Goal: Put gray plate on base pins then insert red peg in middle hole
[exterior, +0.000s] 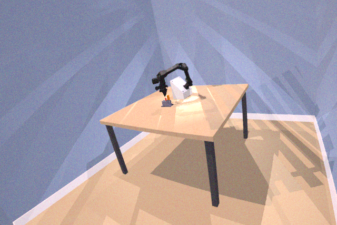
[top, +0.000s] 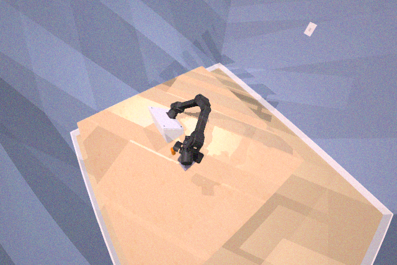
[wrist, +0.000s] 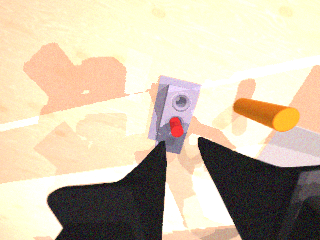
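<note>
Blue-gray walls [exterior: 68,40] carry streaked shadows; one bears a small pale plate [top: 309,28]. Wood-patterned floor [exterior: 168,203] with white skirting [exterior: 81,177]. A light wooden table [exterior: 190,124] on four dark legs [exterior: 211,173] casts a shadow underneath.
</note>
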`<state>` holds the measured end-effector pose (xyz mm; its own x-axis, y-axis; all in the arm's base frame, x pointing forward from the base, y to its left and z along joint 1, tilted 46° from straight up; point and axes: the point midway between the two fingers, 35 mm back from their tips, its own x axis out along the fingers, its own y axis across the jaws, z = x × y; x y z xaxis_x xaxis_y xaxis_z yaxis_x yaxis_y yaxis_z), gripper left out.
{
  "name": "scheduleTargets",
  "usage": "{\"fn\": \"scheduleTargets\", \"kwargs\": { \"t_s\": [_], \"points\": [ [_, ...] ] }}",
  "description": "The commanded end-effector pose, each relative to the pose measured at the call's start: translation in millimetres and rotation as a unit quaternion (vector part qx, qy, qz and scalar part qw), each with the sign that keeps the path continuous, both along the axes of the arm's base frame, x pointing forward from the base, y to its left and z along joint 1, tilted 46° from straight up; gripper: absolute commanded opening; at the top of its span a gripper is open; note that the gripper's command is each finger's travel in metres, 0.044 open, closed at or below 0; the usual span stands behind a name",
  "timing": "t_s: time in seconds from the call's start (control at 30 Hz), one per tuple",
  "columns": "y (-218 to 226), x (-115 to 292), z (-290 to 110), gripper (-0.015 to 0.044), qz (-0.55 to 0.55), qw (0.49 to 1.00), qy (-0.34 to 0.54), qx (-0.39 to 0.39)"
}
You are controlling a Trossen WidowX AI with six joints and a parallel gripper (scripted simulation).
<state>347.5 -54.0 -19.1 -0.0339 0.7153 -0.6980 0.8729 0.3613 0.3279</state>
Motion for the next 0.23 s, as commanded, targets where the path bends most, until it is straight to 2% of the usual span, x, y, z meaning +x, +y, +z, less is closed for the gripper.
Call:
{"fn": "scheduleTargets", "kwargs": {
  "t_s": [0.0, 0.2],
  "points": [
    [-2.6, 0.1, 2.7, 0.015, 0.002, 1.0, -0.003, -0.002],
    [-4.8, -0.2, 5.3, 0.015, 0.002, 1.0, -0.003, -0.002]
  ]
}}
